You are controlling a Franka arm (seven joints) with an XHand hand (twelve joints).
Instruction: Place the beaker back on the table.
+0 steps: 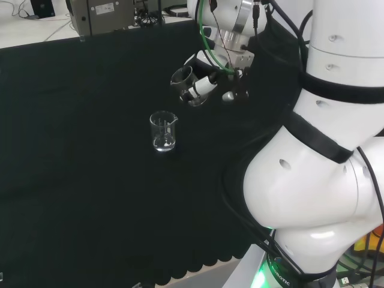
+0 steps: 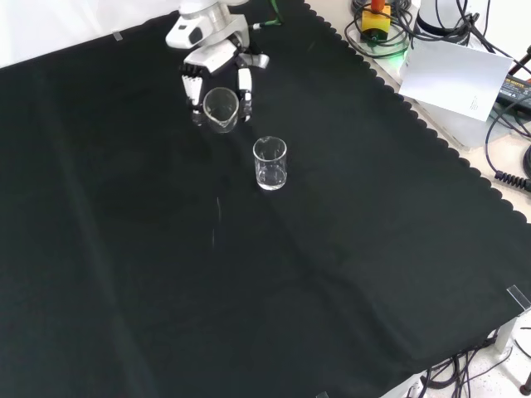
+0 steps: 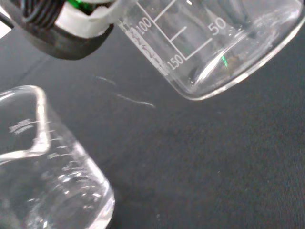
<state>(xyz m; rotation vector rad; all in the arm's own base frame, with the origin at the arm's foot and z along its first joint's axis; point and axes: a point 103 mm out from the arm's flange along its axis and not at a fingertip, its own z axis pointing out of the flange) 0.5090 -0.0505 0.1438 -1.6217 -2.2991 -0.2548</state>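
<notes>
My hand (image 1: 205, 85) hangs above the black cloth, its fingers curled round a clear glass beaker (image 1: 182, 77). The held beaker is tipped over, its mouth facing the camera in the front view (image 2: 220, 109). In the wrist view its printed scale (image 3: 190, 38) is close and slanted, with a fingertip (image 3: 71, 33) beside it. A second clear beaker (image 1: 163, 132) stands upright on the cloth, a short way from the hand. In the front view this beaker (image 2: 270, 163) is below and right of the held one. Its rim and wall (image 3: 43, 162) are large in the wrist view.
The cloth's scalloped edge (image 2: 448, 149) runs along the right of the front view, with a white sheet (image 2: 456, 75) and cables (image 2: 382, 29) beyond it. A grey box (image 1: 102, 15) stands past the cloth's far edge in the head view.
</notes>
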